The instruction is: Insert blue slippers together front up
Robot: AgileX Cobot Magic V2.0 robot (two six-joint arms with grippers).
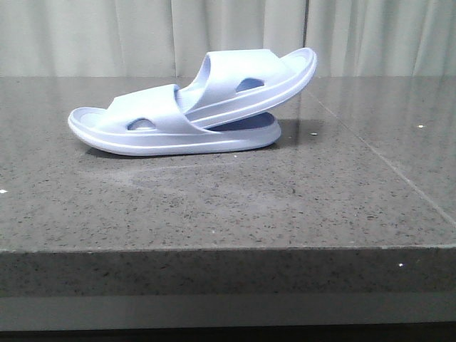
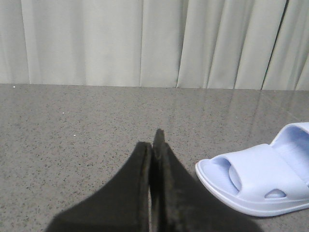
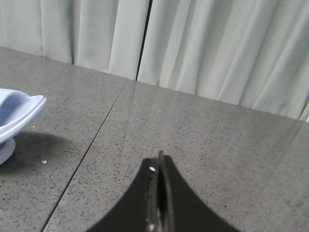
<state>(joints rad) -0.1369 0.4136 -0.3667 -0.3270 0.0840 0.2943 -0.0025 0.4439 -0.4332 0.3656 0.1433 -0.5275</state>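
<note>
Resting on the table, front view: the blue slippers [image 1: 192, 114] sit nested on the dark speckled stone table [image 1: 214, 206], toward its far side and a little left of centre.
Lower slipper: the lower slipper [image 1: 135, 132] lies flat on its sole, its open end pointing left.
Upper slipper: the upper slipper [image 1: 256, 82] is pushed under the lower one's strap and tilts, its right end raised clear of the table and reaching further right than the slipper beneath.
Backdrop: a pale pleated curtain [image 1: 142, 35] hangs behind the table's far edge.
Arms, front view: neither arm shows here.
Left wrist view: the left gripper [image 2: 153, 145] hangs over bare table with its dark fingers [image 2: 137, 169] pressed together and nothing between them; the slippers [image 2: 256, 179] lie to its right, near but apart from it.
Right wrist view: the right gripper [image 3: 160, 164] is likewise clenched on nothing, its fingers [image 3: 174, 193] meeting at the tips over the table; the raised end of the upper slipper [image 3: 17, 113] shows well off to its left, casting a shadow on the stone, with a seam [image 3: 96, 135] in the table running between them.
</note>
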